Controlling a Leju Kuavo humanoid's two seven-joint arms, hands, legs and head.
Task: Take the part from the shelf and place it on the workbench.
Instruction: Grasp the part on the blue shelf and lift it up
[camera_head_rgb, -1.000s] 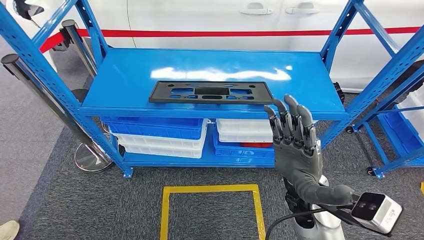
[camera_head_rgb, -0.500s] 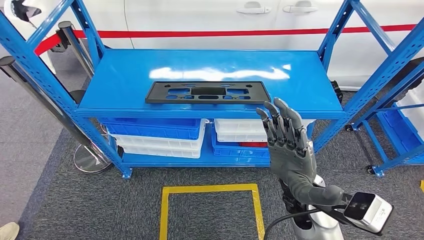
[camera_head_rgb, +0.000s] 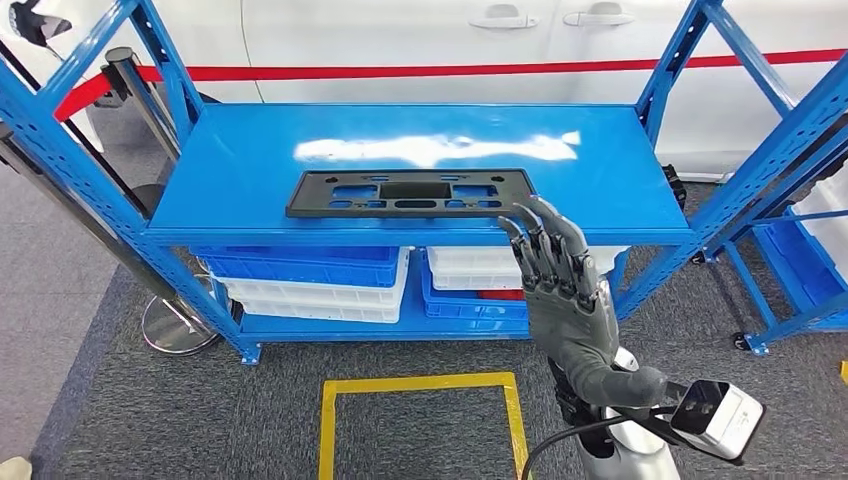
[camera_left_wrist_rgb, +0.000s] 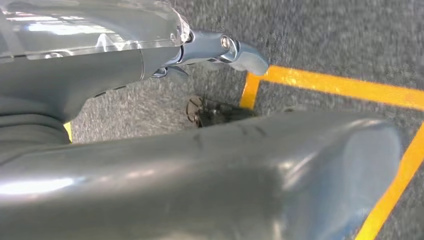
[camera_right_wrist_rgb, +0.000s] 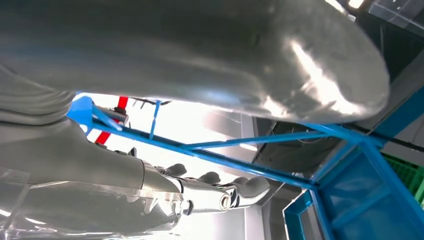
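My right hand (camera_head_rgb: 562, 285) is empty, fingers apart, raised just before the shelf (camera_head_rgb: 250, 150) edge. The part (camera_head_rgb: 408, 192) lies flat on the shelf, near its front. I should reach over its right end and grip the rim firmly. Left hand: I cannot tell.

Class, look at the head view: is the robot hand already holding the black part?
No. The black part lies flat on the blue shelf, and the right robot hand is raised beside its end with fingers spread, holding nothing.
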